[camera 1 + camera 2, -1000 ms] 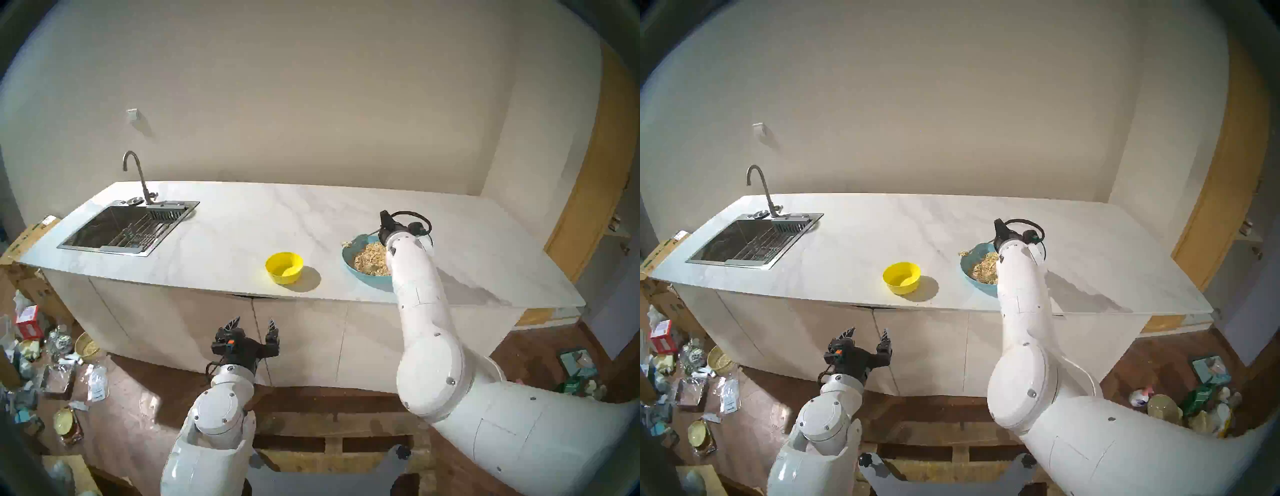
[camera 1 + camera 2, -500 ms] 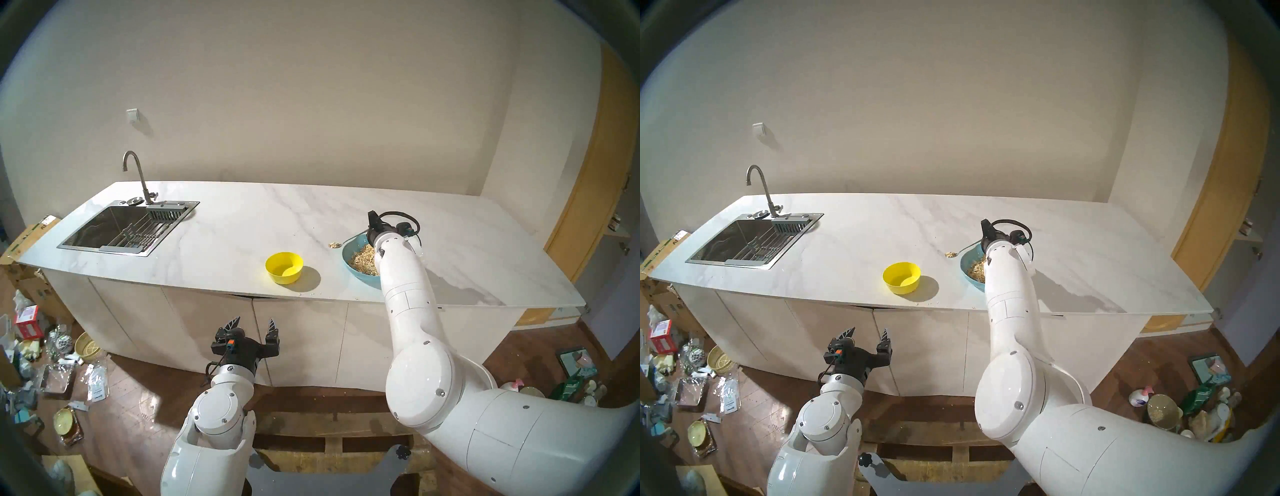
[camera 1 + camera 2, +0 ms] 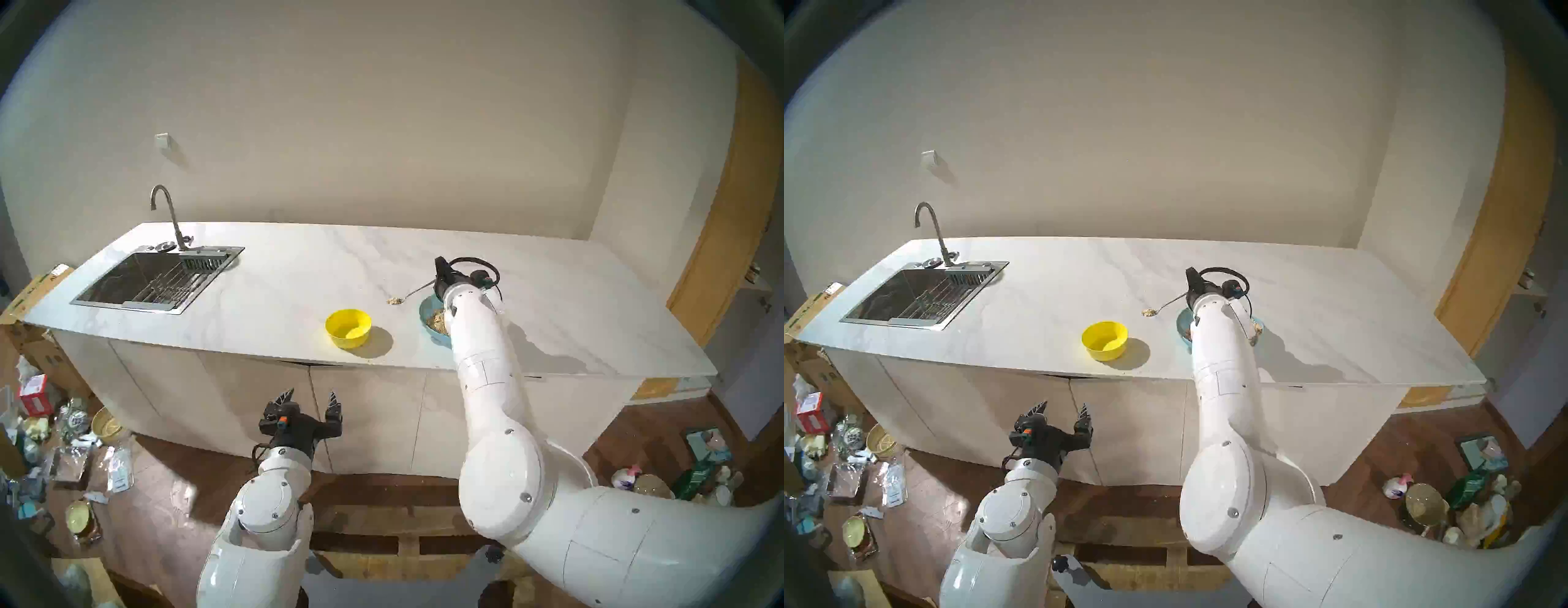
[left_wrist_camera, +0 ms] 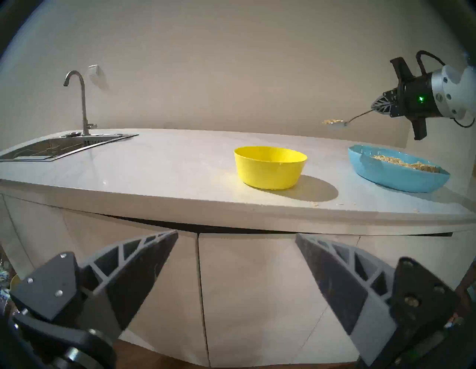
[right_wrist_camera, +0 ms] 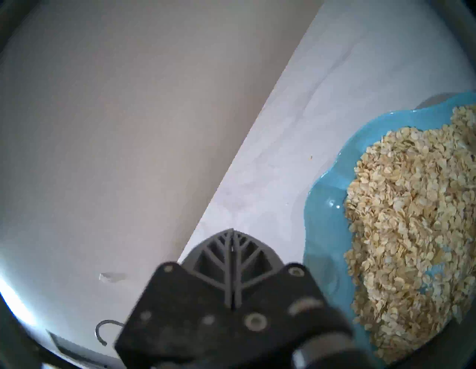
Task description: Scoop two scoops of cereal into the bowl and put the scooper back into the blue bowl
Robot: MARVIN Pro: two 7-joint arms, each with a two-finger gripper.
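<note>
The yellow bowl stands near the counter's front edge, and I see nothing inside it. To its right is the blue bowl with a heap of cereal, partly hidden behind my right arm. My right gripper is shut on the handle of the scooper. The spoon's head carries cereal in the air, left of the blue bowl. My left gripper hangs open and empty in front of the counter.
A steel sink with a tall faucet takes the counter's left end. A few loose flakes lie by the front edge. Clutter covers the floor at the left and right.
My right arm has swung left, lifting the loaded scooper out of the blue bowl and towards the yellow bowl. The left arm has stayed still.
</note>
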